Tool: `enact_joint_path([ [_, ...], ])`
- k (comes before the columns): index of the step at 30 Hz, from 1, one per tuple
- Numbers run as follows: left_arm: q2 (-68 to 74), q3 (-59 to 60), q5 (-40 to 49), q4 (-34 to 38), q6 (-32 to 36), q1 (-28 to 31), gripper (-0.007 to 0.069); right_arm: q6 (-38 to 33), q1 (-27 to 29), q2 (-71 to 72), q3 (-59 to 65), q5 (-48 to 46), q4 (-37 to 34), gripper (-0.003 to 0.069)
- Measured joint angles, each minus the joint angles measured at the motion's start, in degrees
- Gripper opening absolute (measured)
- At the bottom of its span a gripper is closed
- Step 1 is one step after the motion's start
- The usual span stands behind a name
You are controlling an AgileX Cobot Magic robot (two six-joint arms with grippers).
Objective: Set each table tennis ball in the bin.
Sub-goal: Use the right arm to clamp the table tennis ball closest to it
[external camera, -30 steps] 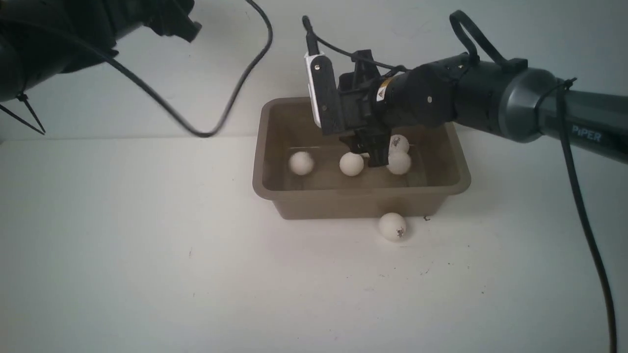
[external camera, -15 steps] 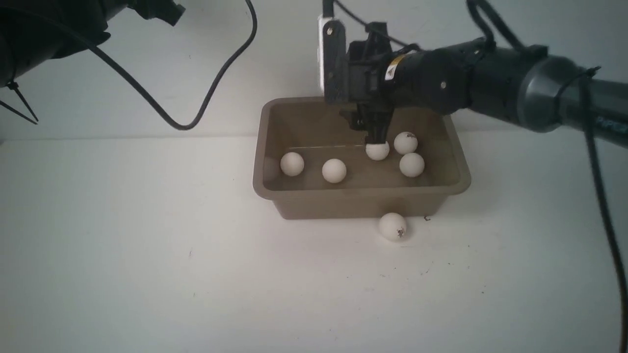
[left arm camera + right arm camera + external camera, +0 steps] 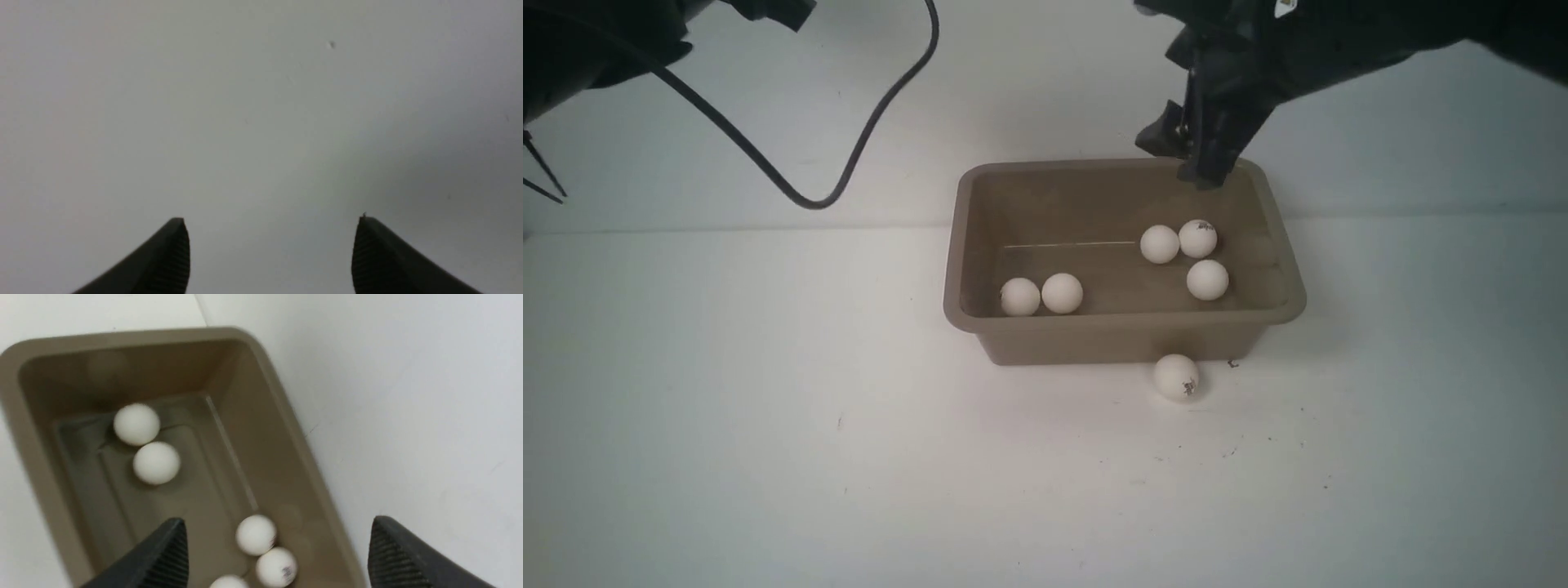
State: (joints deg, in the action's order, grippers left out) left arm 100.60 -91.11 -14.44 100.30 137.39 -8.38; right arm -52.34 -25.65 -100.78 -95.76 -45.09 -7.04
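Note:
The taupe bin (image 3: pixel 1127 323) stands mid-table and holds several white table tennis balls: two side by side near its front left (image 3: pixel 1020 296) and three clustered at the right (image 3: pixel 1160 244). One more ball (image 3: pixel 1176 377) lies on the table, against the bin's front wall. My right gripper (image 3: pixel 1194 167) hangs open and empty above the bin's far right corner. Its wrist view looks down into the bin (image 3: pixel 122 337), with balls (image 3: pixel 256 535) below the open right gripper (image 3: pixel 278 520). My left gripper (image 3: pixel 270 219) is open over bare white surface, raised at the far left.
A black cable (image 3: pixel 849 155) loops down from the left arm (image 3: pixel 596 41) over the back of the table, left of the bin. The white table (image 3: pixel 768 457) stretches wide in front and to both sides.
My right gripper has lifted out of the bin and moved up and to the right, leaving a ball inside. The balls in the bin have rolled to new spots. The left arm edged upward.

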Motion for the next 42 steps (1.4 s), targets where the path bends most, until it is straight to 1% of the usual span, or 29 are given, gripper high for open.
enact_joint_path([
  [4,-3.82,2.85,4.58,-0.11,-1.71,1.15,0.0479,2.56,0.28,-0.18,0.18,-5.34,0.00,0.0536],
  [9,-10.73,8.42,7.92,-0.23,-4.55,1.41,0.0479,3.84,0.28,-0.18,0.17,-5.85,-0.90,0.0536],
  [12,-15.03,12.66,11.15,-0.42,-7.75,1.41,0.0479,6.25,0.40,-0.18,0.17,-5.80,-4.09,0.0536],
  [15,-19.94,17.27,13.07,-0.59,-11.50,1.41,0.0479,9.56,0.76,-0.18,0.17,-5.72,-9.25,0.0536],
  [19,-24.92,22.76,12.67,-0.61,-13.82,1.41,0.0479,12.87,0.91,-0.54,0.17,-5.44,-10.60,0.0536],
  [25,-27.55,27.40,12.56,-0.61,-14.20,1.41,0.0479,15.78,0.95,-2.26,0.17,-4.43,-10.89,0.0536],
  [31,-26.88,27.63,12.85,-0.61,-14.10,1.41,0.0479,16.49,0.95,-3.25,0.32,-4.11,-10.28,0.0536],
  [39,-23.05,27.63,12.62,-0.61,-12.10,1.41,0.0479,16.53,0.95,-3.92,8.52,1.46,-9.94,0.0536],
  [42,-22.23,27.63,13.14,-0.61,-12.03,1.41,0.0479,16.47,0.95,-4.17,9.60,3.12,-9.94,0.0536],
])
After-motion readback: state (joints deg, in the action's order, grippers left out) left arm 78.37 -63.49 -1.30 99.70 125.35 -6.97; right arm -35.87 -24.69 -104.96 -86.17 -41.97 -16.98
